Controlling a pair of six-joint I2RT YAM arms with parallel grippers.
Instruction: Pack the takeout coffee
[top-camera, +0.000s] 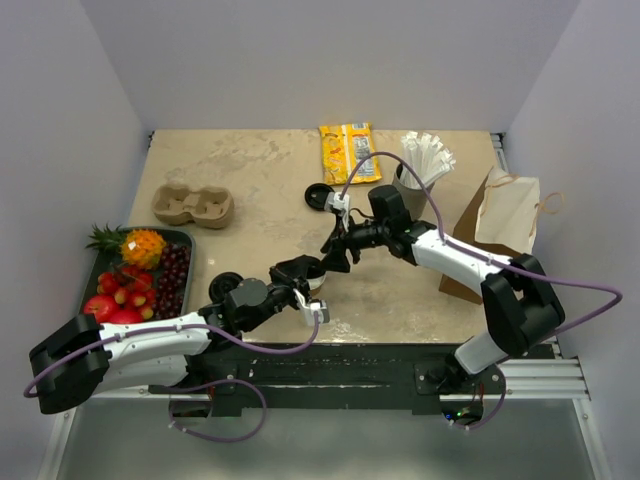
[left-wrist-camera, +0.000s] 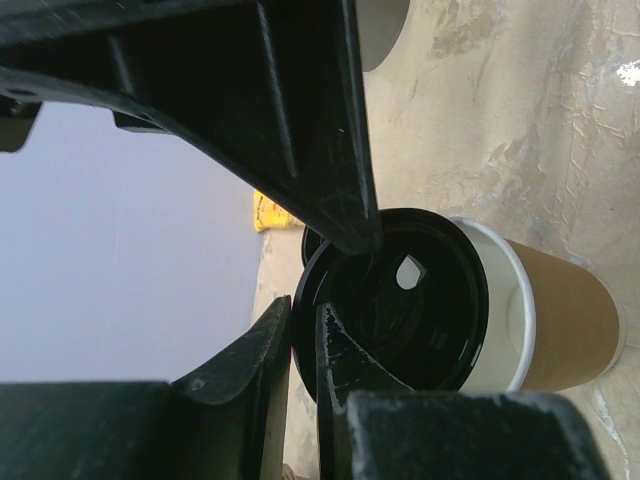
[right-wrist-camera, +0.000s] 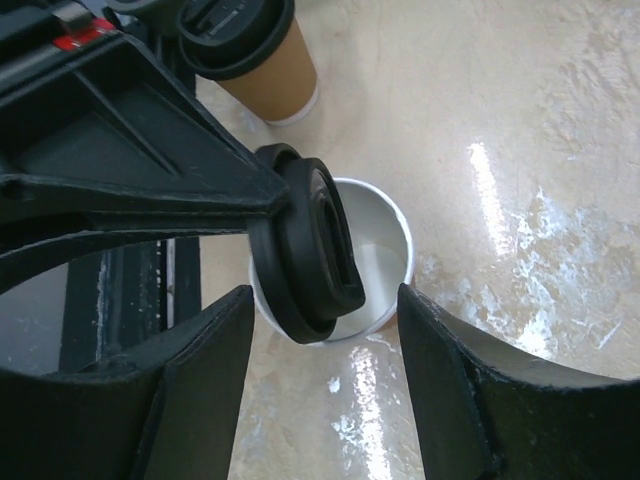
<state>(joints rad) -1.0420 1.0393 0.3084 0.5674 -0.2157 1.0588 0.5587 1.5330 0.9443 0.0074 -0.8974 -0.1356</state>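
My left gripper (left-wrist-camera: 303, 330) is shut on the rim of a round black lid (left-wrist-camera: 400, 310) and holds it tilted on edge over an open kraft-brown cup (left-wrist-camera: 565, 320), white inside. In the right wrist view the lid (right-wrist-camera: 310, 250) leans into the mouth of the cup (right-wrist-camera: 385, 260). My right gripper (right-wrist-camera: 325, 300) is open, with both fingers short of that cup. A second kraft cup (right-wrist-camera: 270, 75) with its black lid on stands apart; it also shows in the top view (top-camera: 225, 287). There the two grippers (top-camera: 308, 268) (top-camera: 332, 258) meet and mostly hide the open cup.
The moulded cardboard carrier (top-camera: 192, 205) sits at the back left. A tray of fruit (top-camera: 140, 270) is at the left edge. A yellow packet (top-camera: 345, 150), a grey cup of straws (top-camera: 415, 175) and a brown paper bag (top-camera: 500, 225) stand at the back right. A black round thing (top-camera: 318, 197) lies mid-table.
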